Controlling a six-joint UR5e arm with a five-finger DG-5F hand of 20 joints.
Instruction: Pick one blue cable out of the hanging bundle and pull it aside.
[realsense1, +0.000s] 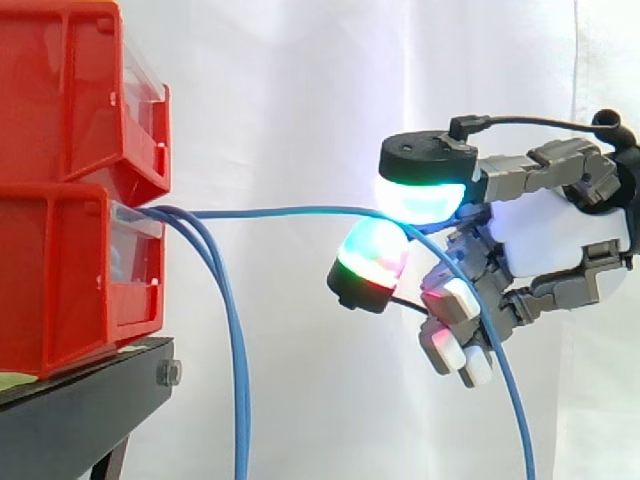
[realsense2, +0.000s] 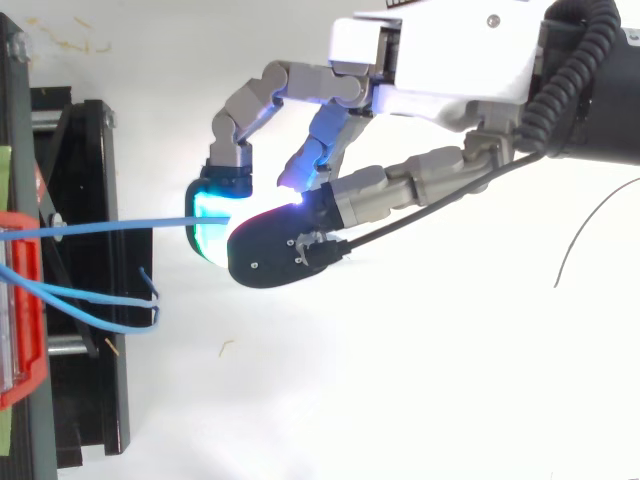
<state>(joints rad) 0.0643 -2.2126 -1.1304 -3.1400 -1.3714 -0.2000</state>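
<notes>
A: Hand (realsense1: 560, 235): where?

B: Off to the right of the red bins (realsense1: 70, 180), well clear of them, in front of the white curtain (realsense1: 300, 80).

A: Spread or closed?

B: Closed in a pinch on one blue cable (realsense1: 280, 212). Clamped between an upper pad (realsense1: 420, 197), glowing cyan, and a lower pad (realsense1: 372, 258), glowing green over red. Other fingers curled in under the palm, with tips lit red and white.

A: And the run of that cable?

B: Comes out at the front of the lower bin (realsense1: 70, 290), stretches nearly level across the gap to the pinch, then drops steeply past the curled fingers and off the bottom edge of the side view. Seen from above as a straight line from the bin side to the cyan pad.

A: Rest of the bundle?

B: Other blue cables (realsense1: 236, 380), leaving the same bin front, bending down just beside the black stand (realsense1: 80, 385) and hanging straight. Well apart from the hand. Seen from above as slack loops over the stand.

A: Bins themselves?

B: Stacked two high on the stand, fronts turned toward the hand.
</notes>
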